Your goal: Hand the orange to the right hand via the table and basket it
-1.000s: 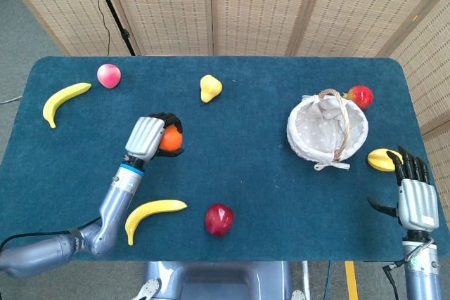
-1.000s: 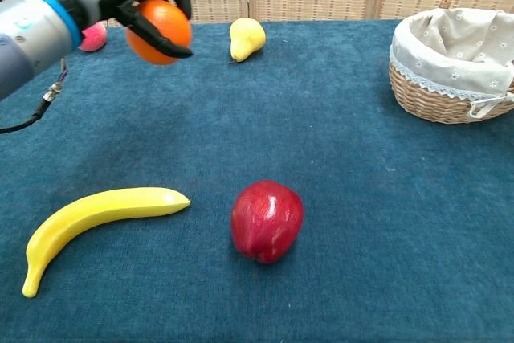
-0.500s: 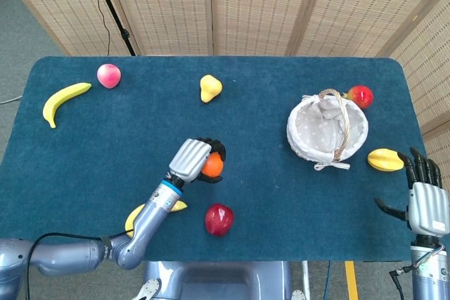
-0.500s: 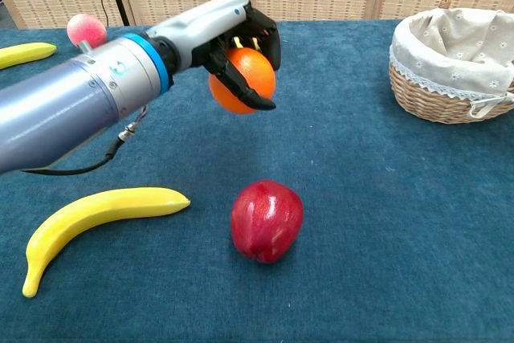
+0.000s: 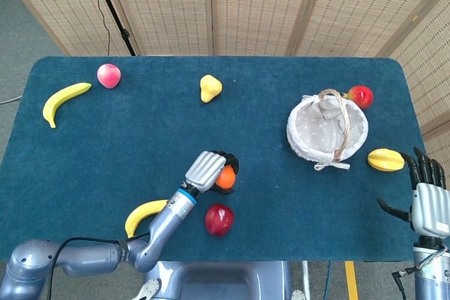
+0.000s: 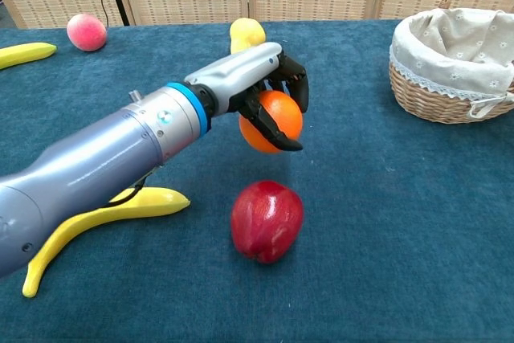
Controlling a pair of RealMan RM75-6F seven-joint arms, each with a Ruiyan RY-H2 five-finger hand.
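Observation:
My left hand (image 5: 209, 169) (image 6: 265, 86) grips the orange (image 5: 226, 178) (image 6: 271, 120) from the side, holding it over the blue table near its middle front, just behind a red apple (image 5: 219, 219) (image 6: 267, 220). The wicker basket (image 5: 327, 131) (image 6: 450, 58) with a white cloth lining stands at the right. My right hand (image 5: 426, 199) hangs open at the table's right front edge, fingers spread, holding nothing; the chest view does not show it.
A yellow banana (image 5: 143, 216) (image 6: 95, 226) lies under my left forearm. A yellow pear (image 5: 209, 88) (image 6: 246, 33), a pink peach (image 5: 108, 75) (image 6: 86, 31) and a second banana (image 5: 63, 101) sit at the back left. A red fruit (image 5: 361, 95) and a yellow fruit (image 5: 385, 160) flank the basket.
My left hand has carried the orange rightward and toward the front, from the left middle to just behind the red apple. My right hand has drawn back slightly toward the table's edge.

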